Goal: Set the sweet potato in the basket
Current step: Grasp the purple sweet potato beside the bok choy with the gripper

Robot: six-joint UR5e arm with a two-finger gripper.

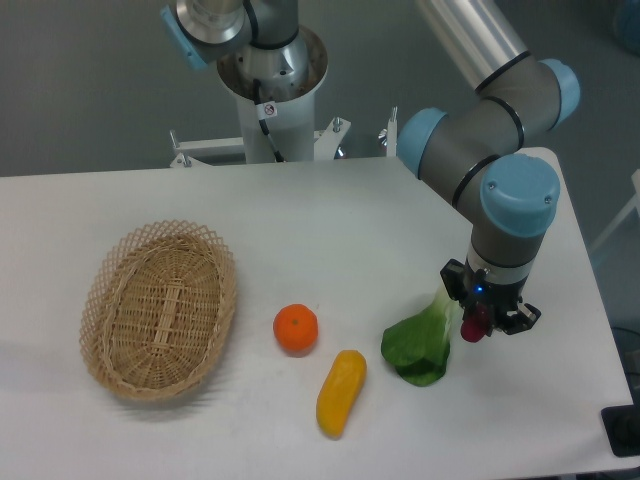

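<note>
The sweet potato is a small reddish-purple tuber; only its lower end shows under my gripper at the right of the table. The gripper points straight down and is shut on the sweet potato, holding it well above the table surface. The tan wicker basket lies at the far left of the table, far from the gripper, with nothing in it.
A green leafy vegetable lies just left of the gripper, nearly touching it. A yellow-orange elongated vegetable and a round orange fruit lie between the gripper and the basket. The table's right edge is close to the gripper.
</note>
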